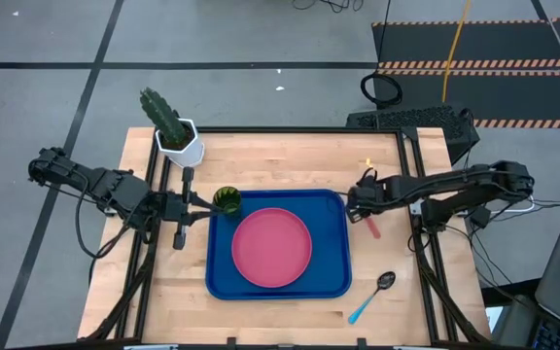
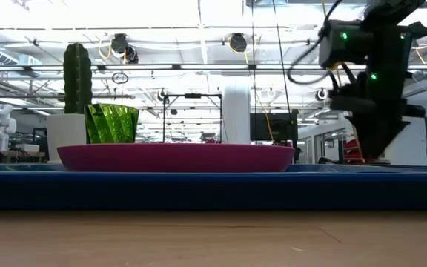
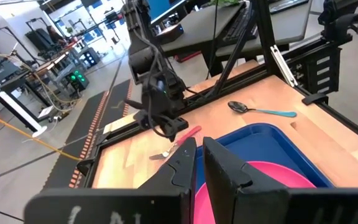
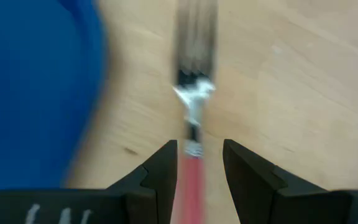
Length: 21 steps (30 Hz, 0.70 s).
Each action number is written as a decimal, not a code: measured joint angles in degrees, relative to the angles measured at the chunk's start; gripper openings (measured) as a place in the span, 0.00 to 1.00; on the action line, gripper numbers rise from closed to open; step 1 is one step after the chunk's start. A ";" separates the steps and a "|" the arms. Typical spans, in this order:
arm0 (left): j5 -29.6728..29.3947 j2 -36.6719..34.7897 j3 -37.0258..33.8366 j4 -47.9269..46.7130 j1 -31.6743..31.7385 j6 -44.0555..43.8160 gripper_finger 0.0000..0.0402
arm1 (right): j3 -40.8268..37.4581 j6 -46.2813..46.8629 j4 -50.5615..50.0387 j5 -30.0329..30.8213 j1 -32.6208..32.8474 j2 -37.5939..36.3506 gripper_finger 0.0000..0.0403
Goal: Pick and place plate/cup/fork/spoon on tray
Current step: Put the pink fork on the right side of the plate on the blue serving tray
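Observation:
The pink-red plate [image 1: 271,247] lies on the blue tray [image 1: 220,282]. The green cup [image 1: 227,200] stands upright in the tray's far left corner and also shows in the low view [image 2: 111,123]. The fork [image 1: 372,227] lies on the table just right of the tray, its pink handle toward the near side. My right gripper [image 4: 199,152] is open just above it, pointing down, one finger on each side of the handle [image 4: 191,180] near the neck. My left gripper [image 1: 208,203] is shut and empty beside the cup, at the tray's left rim. My right gripper has the fork's handle [image 4: 191,180] between its open fingers. A gap shows on one side of the handle. On the other side I cannot tell whether the finger touches it. The fork lies flat on the table.
The blue-handled spoon [image 1: 372,297] lies on the table near the tray's near right corner. A white pot with a cactus [image 1: 178,141] stands at the far left, behind the cup. Bare wood lies right of the tray and along its far side.

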 joint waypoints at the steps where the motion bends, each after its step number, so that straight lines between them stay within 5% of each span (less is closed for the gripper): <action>1: 0.00 0.00 0.00 0.02 0.00 0.00 0.08 | 0.10 0.05 0.34 0.27 0.01 -0.33 0.30; 21: 0.00 0.00 0.00 -0.60 -0.02 -0.31 0.08 | -4.84 -1.13 6.57 -2.30 0.00 4.78 0.30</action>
